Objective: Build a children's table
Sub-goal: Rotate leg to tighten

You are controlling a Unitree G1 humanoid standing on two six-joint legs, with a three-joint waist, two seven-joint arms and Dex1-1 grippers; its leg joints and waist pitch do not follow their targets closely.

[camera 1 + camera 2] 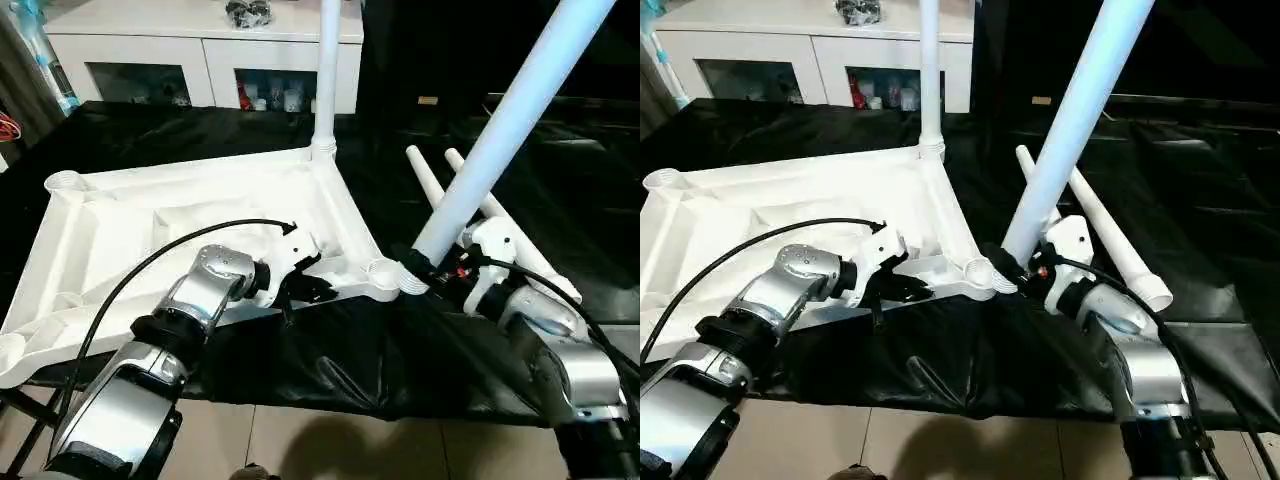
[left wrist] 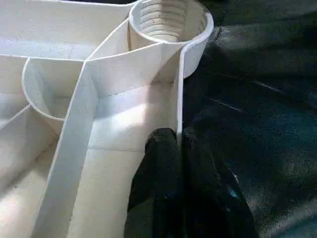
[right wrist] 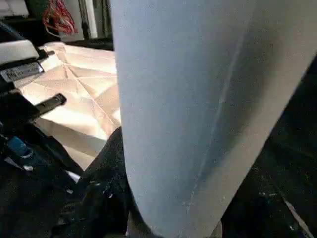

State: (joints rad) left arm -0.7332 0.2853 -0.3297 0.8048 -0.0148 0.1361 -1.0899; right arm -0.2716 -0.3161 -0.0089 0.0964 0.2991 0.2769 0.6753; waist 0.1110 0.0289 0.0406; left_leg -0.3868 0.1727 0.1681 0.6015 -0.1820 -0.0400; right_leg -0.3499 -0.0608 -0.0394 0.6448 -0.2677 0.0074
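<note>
Black cloth bears the tabletop (image 1: pixel 180 225), its rim pinched by the left tool (image 1: pixel 312 290).

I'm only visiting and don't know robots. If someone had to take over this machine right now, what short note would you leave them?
Left gripper: shut on the near rim of the tabletop, which lies upside down on the black cloth, ribs up.
Right gripper: holds a leg by its lower end, tilted, beside the near corner socket and not yet in it.
Done: one leg stands upright in the far corner socket.
Left: seat the held leg, then fit the two spare legs lying on the cloth to the right. Two more sockets wait at the tabletop's left end.
</note>
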